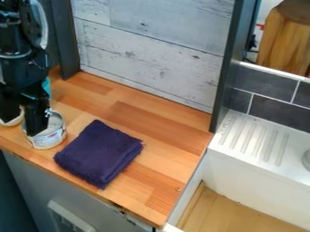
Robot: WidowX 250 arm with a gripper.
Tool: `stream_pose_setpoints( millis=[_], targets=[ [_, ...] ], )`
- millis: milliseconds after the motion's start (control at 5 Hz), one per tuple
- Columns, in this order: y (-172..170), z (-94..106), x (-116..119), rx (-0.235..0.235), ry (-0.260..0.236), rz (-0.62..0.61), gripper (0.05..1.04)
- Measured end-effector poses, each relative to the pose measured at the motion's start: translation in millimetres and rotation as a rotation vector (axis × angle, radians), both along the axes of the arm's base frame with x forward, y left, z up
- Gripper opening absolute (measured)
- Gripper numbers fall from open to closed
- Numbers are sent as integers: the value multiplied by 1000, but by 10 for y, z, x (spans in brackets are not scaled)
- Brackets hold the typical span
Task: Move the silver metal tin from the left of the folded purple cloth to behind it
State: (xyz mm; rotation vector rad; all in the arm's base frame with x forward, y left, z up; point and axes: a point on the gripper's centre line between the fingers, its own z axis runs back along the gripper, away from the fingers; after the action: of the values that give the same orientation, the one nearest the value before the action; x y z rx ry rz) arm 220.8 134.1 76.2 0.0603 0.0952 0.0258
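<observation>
The black gripper (23, 117) hangs at the left edge over the wooden counter, its two fingers apart. Its right finger points down at the opening of a light-coloured tin (50, 139) with a printed label; I cannot tell whether they touch. The left finger is over a white round container (14, 121), which it partly hides. To the right of the tin, a folded dark purple cloth (100, 152) lies flat on the counter.
A teal object (46, 86) is partly hidden behind the arm. Whitewashed boards (151, 45) back the wooden counter (157, 122) between dark posts. A white sink unit with a ridged drainer (254, 140) stands at the right.
</observation>
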Motion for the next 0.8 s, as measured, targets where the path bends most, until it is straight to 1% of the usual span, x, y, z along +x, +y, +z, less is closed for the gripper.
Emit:
stream_pose_setpoints(
  millis=[200, 400, 600, 800],
  targets=[
    [-13, -63, -24, -14, 20, 3, 1001],
    [50, -104, -15, -33, -14, -14, 1001],
    [155, -180, -47, -14, 0, 11, 1001],
    [334, -259, -78, 22, 25, 35, 1001]
  ],
)
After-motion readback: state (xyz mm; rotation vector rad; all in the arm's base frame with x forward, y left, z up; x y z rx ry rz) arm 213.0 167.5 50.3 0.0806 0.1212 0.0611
